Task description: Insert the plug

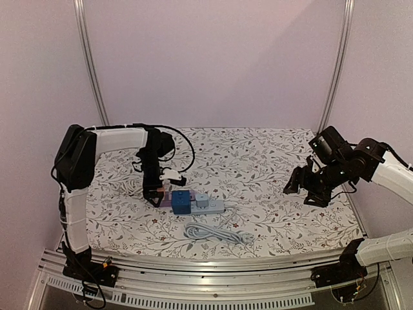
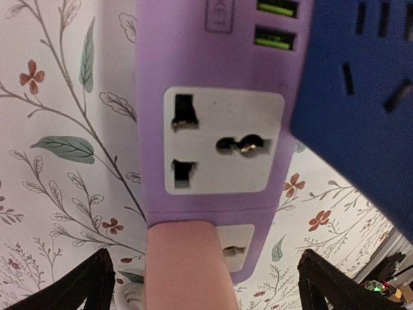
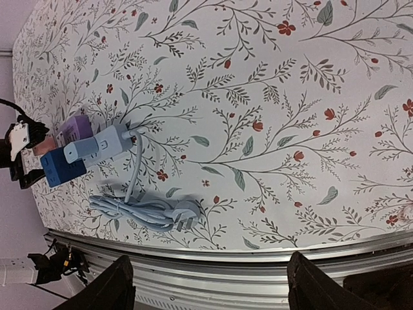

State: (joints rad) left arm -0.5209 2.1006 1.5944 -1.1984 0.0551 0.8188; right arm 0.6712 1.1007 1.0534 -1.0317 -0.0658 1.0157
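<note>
**Left hand wide open at the purple strip, plug over its lower socket**

Top view: my left gripper points down onto the purple power strip, out toward 8 o'clock on the table. A blue cube adapter sits just at the strip's 3 o'clock, and a pale grey strip comes after it. A coiled cable lies at 5 o'clock from that group. The right gripper hangs over the 3 o'clock side, well apart from all of it.

Left wrist: only here can I see the socket faces. A salmon-pink plug sits at 6 o'clock, covering the left part of the strip's lower socket. The socket above it is bare, with green USB ports at 12 o'clock. My fingers stand wide apart on either side of the plug and hold nothing.

Right wrist: the jaws are spread wide with nothing between them. This view shows the cord running from the grey strip down to the coil, with the strips small at 9 o'clock.

The table wears a white cloth printed with leaves and red flowers. An aluminium rail runs along its near edge, and the walls behind are plain and pale.
</note>
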